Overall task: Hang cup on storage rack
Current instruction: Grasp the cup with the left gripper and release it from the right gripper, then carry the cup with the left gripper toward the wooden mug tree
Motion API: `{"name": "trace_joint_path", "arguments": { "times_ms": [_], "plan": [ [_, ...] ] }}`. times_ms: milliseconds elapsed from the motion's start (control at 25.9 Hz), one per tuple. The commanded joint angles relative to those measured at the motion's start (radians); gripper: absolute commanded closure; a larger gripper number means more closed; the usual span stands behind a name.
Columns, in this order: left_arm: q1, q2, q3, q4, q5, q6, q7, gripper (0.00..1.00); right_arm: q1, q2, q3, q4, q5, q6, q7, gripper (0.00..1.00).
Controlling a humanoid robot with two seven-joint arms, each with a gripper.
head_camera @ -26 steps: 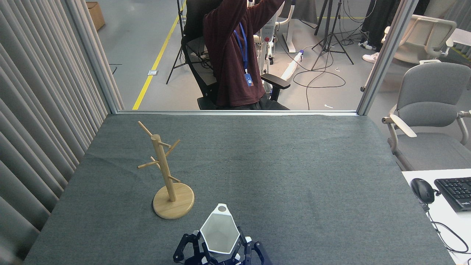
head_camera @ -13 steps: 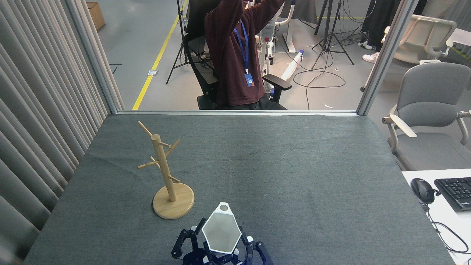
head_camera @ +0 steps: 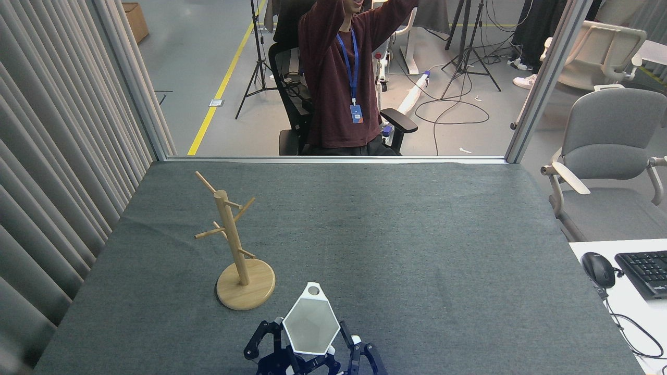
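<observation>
The white faceted cup (head_camera: 311, 327) is at the near table edge, its hexagonal mouth facing up toward me and its pierced tab (head_camera: 313, 289) pointing away. My left gripper (head_camera: 312, 350), dark blue, comes up from the bottom edge and is shut on the cup, with fingers (head_camera: 261, 339) on both of its sides. The storage rack (head_camera: 235, 245), a light wooden pole with slanted pegs on a round disc base (head_camera: 246, 285), stands upright on the table, to the left of the cup and a little farther back. My right gripper is open beside it, at the bottom edge.
A grey cloth covers the table (head_camera: 396, 250). A pleated curtain (head_camera: 57, 156) lines the left side. A person in a dark red top (head_camera: 346, 83) sits beyond the far edge. At the right are a grey chair (head_camera: 609, 156), a mouse (head_camera: 598, 269) and a keyboard (head_camera: 645, 271).
The cup has risen slightly in my gripper and its mouth has turned more toward me. The person behind the table has shifted to the right.
</observation>
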Motion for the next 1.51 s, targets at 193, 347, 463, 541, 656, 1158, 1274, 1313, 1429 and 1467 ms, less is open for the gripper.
{"name": "trace_joint_path", "arguments": {
  "times_ms": [193, 347, 463, 541, 656, 1158, 1274, 1313, 1429, 1467],
  "plan": [
    [0.0, -0.002, 0.0, 0.002, 0.0, 0.001, 0.011, 0.3, 0.032, -0.024, 0.009, -0.099, -0.002, -0.017, -0.066, 0.02],
    [0.0, -0.002, 0.0, 0.005, 0.0, 0.003, 0.011, 0.3, 0.038, -0.027, -0.006, -0.133, -0.01, -0.019, -0.128, 0.02],
    [0.001, -0.002, 0.0, 0.002, 0.0, 0.008, 0.011, 0.29, 0.008, 0.002, -0.158, -0.128, -0.129, 0.087, -0.124, 0.02],
    [0.003, -0.003, 0.003, -0.001, -0.002, 0.011, 0.009, 0.29, -0.02, 0.008, -0.273, -0.107, -0.309, 0.118, -0.087, 0.02],
    [0.004, -0.003, 0.02, -0.001, 0.0, 0.049, 0.011, 0.29, -0.032, -0.009, -0.416, -0.02, -0.39, 0.112, 0.003, 0.02],
    [0.057, -0.002, 0.285, -0.11, -0.006, 0.153, 0.012, 0.38, 0.014, -0.116, -0.46, 0.033, -0.3, 0.052, 0.023, 0.02],
    [0.035, 0.005, 0.366, -0.098, -0.092, 0.235, 0.009, 0.38, 0.009, -0.118, -0.46, 0.033, -0.295, 0.049, 0.025, 0.02],
    [0.009, 0.006, 0.399, -0.084, -0.154, 0.242, 0.006, 0.38, 0.006, -0.118, -0.46, 0.034, -0.293, 0.044, 0.025, 0.02],
    [-0.08, -0.009, 0.486, 0.017, -0.329, 0.25, 0.004, 0.38, 0.005, -0.116, -0.459, 0.034, -0.293, 0.038, 0.026, 0.02],
    [-0.111, -0.014, 0.497, 0.049, -0.37, 0.255, 0.003, 0.38, 0.002, -0.118, -0.459, 0.034, -0.293, 0.038, 0.026, 0.02]
  ]
}}
